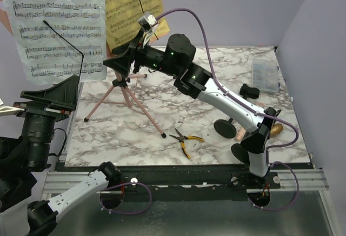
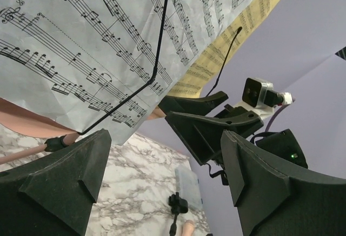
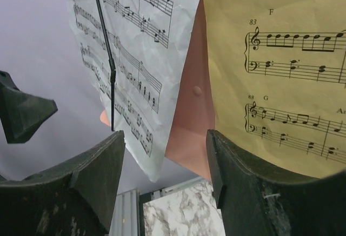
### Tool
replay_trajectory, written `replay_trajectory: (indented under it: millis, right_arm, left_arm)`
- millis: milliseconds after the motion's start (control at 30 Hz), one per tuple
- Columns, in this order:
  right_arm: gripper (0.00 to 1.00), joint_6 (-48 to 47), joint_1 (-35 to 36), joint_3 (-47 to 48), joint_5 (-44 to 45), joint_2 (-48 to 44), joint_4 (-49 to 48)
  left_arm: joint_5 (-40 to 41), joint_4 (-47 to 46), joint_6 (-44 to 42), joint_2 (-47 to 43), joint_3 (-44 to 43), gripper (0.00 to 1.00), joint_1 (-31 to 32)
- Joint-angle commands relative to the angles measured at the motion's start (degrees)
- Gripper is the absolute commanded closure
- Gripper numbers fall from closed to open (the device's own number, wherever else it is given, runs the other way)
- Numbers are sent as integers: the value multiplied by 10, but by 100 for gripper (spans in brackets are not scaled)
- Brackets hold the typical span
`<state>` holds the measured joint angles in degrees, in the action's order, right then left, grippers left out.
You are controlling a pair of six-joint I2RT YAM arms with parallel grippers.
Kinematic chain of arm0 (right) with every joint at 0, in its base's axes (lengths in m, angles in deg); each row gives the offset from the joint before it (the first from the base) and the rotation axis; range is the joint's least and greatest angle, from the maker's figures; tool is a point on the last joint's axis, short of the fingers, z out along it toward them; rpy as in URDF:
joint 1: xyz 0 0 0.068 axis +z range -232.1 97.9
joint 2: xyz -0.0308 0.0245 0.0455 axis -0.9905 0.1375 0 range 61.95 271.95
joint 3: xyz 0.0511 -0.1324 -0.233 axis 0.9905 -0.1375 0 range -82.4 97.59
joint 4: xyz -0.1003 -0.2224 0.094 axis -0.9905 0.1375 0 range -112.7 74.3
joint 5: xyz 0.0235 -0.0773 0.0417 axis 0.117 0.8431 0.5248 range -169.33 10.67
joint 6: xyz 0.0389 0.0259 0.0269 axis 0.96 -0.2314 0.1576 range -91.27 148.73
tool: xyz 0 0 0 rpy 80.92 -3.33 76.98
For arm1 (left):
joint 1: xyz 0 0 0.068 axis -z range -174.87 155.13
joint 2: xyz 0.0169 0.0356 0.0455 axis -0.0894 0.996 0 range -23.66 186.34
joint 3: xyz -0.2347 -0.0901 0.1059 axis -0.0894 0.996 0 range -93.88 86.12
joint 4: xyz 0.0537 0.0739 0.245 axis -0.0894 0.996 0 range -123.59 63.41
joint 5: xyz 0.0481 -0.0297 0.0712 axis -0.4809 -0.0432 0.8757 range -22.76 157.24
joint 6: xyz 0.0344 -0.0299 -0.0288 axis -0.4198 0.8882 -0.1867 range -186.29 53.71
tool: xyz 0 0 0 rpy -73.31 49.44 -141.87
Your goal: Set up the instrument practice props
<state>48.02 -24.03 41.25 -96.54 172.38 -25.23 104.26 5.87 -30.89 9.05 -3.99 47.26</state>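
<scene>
The pink tripod music rack [image 1: 127,93] stands at the back left of the table. A white sheet-music page [image 1: 57,25] and a yellow page [image 1: 132,6] lean on its desk under black wire holders. My right gripper [image 1: 120,63] is open and empty just in front of the desk's lower edge; its wrist view shows the pink desk [image 3: 192,112] between the two pages. My left gripper [image 1: 51,96] is open and empty below the white page [image 2: 108,41], off the table's left edge. Two black round-based holders [image 1: 227,127], a pink microphone [image 1: 240,135] and a gold microphone [image 1: 277,129] lie at the right.
Yellow-handled pliers [image 1: 185,139] lie near the front middle. A clear plastic compartment box [image 1: 265,76] sits at the back right, with a small black clip [image 1: 250,90] beside it. The right arm stretches across the table's middle. Purple walls close the back and right.
</scene>
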Motion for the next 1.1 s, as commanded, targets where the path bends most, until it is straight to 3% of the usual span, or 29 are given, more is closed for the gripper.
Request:
replay_trajectory:
  millis: [0, 300, 700, 1067]
  right_arm:
    - [35, 24, 4, 36, -12, 32, -31]
    - [56, 29, 11, 18, -20, 39, -84]
    - [99, -10, 13, 58, -24, 54, -80]
    - [99, -238, 12, 155, -70, 84, 5]
  left_arm:
    - [-15, 20, 9, -6, 11, 10, 4]
    - [-17, 31, 13, -17, 5, 10, 4]
    - [-15, 33, 14, -28, 3, 10, 5]
    - [-20, 37, 28, -33, 11, 10, 4]
